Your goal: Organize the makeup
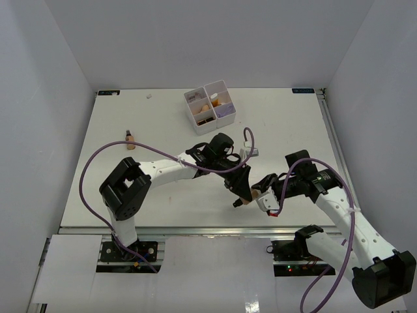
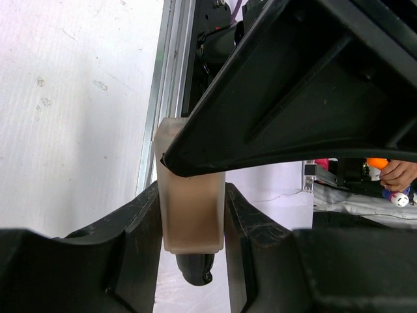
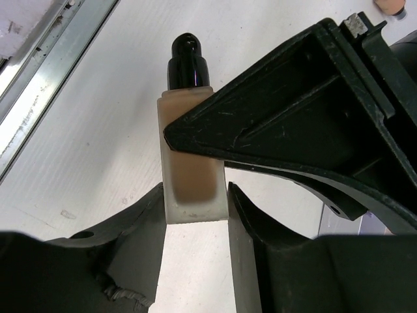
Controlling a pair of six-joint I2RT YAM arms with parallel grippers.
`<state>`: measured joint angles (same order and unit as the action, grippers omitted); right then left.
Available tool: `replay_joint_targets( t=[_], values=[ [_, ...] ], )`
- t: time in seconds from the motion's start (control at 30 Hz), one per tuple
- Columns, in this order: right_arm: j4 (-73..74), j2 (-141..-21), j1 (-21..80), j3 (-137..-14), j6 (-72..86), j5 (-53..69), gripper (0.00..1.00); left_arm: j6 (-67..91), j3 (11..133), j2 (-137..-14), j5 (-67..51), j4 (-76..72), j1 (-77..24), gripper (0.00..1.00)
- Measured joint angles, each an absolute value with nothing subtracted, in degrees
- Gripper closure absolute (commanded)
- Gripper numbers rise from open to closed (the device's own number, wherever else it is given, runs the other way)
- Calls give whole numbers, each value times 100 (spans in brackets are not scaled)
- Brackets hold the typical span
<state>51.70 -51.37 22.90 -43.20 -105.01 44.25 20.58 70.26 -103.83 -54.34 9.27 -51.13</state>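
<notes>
Both arms' fingers [image 2: 127, 251] tight on bottle [image 2: 192, 212]

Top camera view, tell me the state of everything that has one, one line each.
Left end effector: shut on the tan bottle.
Right end effector: shut on the tan bottle.
Tan bottle: capped, gripped from two sides.
White box: open top, items in its compartments.
Small bottle: alone on the table, untouched.
</notes>
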Motion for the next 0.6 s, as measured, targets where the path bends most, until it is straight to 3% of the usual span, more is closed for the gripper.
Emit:
replay_joint_targets(
  t=[0.13, 0.27, 0.47, 0.6],
  values=[
    [5156, -5136, 2302, -4319, -10438, 4408, 81, 2054, 7085, -10383, -5327, 993, -5120, 33],
    [5168, -5084, 2302, -4246, -10318, 4423, 84, 1990, 7267, -10297, -4914, 950, -5124, 24],
    [5033, -4824, 2280, -4114, -10080, 4377, 90, 1874, 7266, -9760, -3978, 944, -5136, 23],
    [4992, -4604, 2311, -3912, -9568, 4472, 92, 1894, 6858, -8804, -2853, 497, -5070, 29]
  ],
)
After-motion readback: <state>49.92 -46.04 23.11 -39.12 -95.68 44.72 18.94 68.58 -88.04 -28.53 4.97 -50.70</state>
